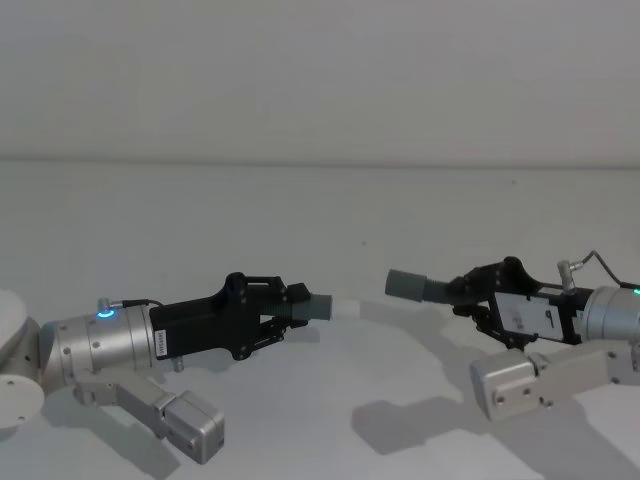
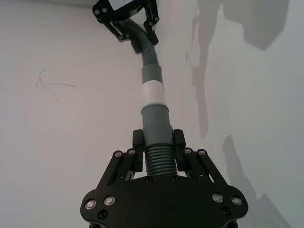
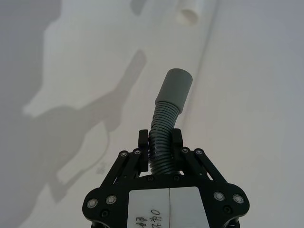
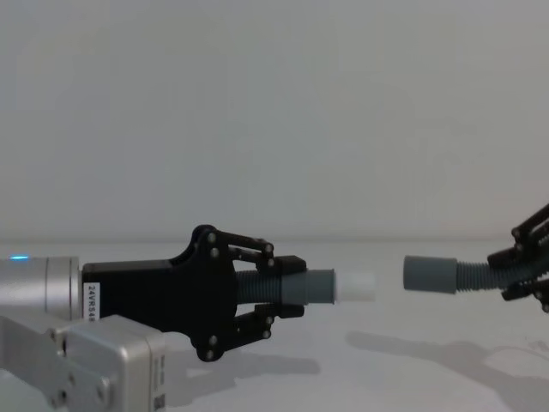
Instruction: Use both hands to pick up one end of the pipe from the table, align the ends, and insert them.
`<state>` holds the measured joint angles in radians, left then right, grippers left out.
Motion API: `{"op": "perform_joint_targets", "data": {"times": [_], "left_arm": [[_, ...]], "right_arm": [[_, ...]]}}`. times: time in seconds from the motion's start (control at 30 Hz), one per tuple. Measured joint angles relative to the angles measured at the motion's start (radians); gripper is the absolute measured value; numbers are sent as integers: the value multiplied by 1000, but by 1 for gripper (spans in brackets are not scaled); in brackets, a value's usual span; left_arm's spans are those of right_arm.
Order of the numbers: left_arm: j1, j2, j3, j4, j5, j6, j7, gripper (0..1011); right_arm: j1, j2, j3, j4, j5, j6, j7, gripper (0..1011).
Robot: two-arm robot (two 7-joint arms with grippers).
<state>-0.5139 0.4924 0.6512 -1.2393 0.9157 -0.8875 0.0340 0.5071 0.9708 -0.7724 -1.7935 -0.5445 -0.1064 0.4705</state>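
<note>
1. Left gripper (image 1: 295, 305): jaws clamped on the short piece (image 1: 318, 305) just behind its white tip (image 1: 345, 307), which points to 3 o'clock, clear of the surface (image 1: 300, 230).
2. Right gripper (image 1: 465, 290): jaws clamped on the ribbed piece (image 3: 166, 121). Its cuff (image 1: 408, 285) faces 9 o'clock, so the ends oppose for insertion.
3. Ends are apart. The cuff seems slightly toward 2 o'clock of the tip, so it probably needs trimming first.

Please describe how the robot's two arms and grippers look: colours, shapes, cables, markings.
Both arms are silver-grey cylinders with boxy grey joint blocks. The left gripper and right gripper are black two-fingered linkages with silver screws, the left bearing a small white printed label, the right a large white plate with handwriting. A blue light glows on the left arm; a thin grey cable loops over the right arm.
</note>
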Motion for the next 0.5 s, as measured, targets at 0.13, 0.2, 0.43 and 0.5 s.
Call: {"op": "perform_joint_targets", "data": {"times": [0.13, 0.2, 0.43, 0.5], "left_arm": [[-1, 1, 1, 1, 7, -3, 4, 368], [-2, 1, 1, 2, 9, -4, 5, 368], [-3, 1, 2, 2, 15, -7, 9, 368], [-3, 1, 2, 3, 16, -8, 10, 368]], "right_arm": [[1, 11, -2, -15, -1, 17, 37, 268], [-1, 20, -2, -25, -1, 27, 54, 269], [-15, 46, 2, -59, -1, 53, 85, 268], [-18, 52, 5, -67, -2, 56, 88, 269]]}}
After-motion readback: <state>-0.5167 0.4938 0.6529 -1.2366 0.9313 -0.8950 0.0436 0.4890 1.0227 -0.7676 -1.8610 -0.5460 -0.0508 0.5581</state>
